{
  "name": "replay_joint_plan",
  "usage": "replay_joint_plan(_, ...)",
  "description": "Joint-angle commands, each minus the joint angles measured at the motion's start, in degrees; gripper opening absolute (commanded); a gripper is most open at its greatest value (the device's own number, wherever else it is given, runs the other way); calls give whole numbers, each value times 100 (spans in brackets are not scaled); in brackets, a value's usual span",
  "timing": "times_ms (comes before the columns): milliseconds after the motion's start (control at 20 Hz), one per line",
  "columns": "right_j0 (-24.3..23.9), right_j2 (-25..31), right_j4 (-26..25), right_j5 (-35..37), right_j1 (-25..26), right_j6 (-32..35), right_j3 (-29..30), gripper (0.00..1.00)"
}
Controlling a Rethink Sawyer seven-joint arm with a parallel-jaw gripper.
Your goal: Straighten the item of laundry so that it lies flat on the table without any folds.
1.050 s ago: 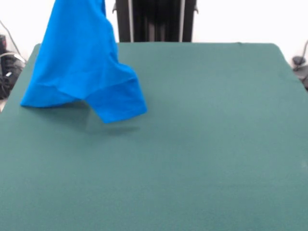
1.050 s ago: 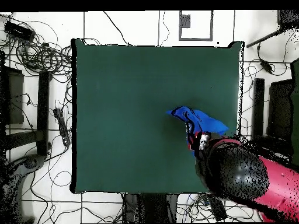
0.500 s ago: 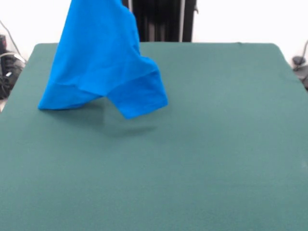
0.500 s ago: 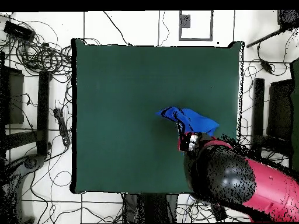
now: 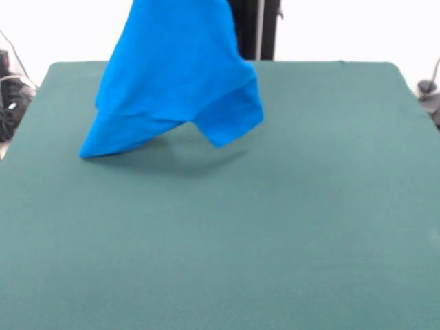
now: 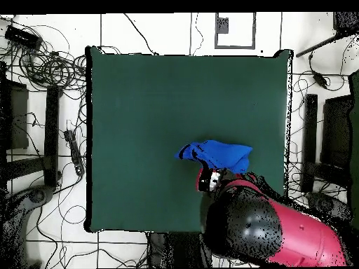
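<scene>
The item of laundry (image 5: 172,75), a plain bright blue shirt, hangs from above the top edge of the front view. Its lower left corner trails on the table (image 5: 309,206) at the far left, while a sleeve flap dangles free on the right. No print shows. From overhead the item of laundry (image 6: 214,153) is a bunched blue shape over the table (image 6: 140,105), right of centre and toward the robot's edge. My gripper (image 6: 207,178) sits right against it, at the end of the red and black arm, and holds it up. The fingers themselves are hidden by cloth and arm.
Cables and equipment lie on the floor round the table (image 6: 42,70) in the overhead view. The bulky red and black arm (image 6: 266,231) covers the table's bottom right corner. A black upright (image 5: 258,27) stands behind the far edge.
The arm has carried the hanging shirt sideways: rightward in the front view, leftward overhead. Its trailing corner dragged along the table with it.
</scene>
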Motion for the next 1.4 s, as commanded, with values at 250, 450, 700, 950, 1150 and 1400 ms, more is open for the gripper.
replay_joint_plan(250, 1049, -385, 866, -215, -72, 1967, 1212, 0)
replay_joint_plan(450, 1406, -571, 1043, -348, -34, 2198, 1268, 0)
replay_joint_plan(700, 1567, -775, 1220, -436, -30, 1986, 1375, 0)
replay_joint_plan(950, 1350, -1037, 1038, -45, -285, 1470, 1355, 0)
replay_joint_plan(1150, 1262, -1311, 829, 674, -717, 1155, 1227, 0)
replay_joint_plan(1400, 1501, -1518, 743, 1283, -1153, 1387, 1137, 0)
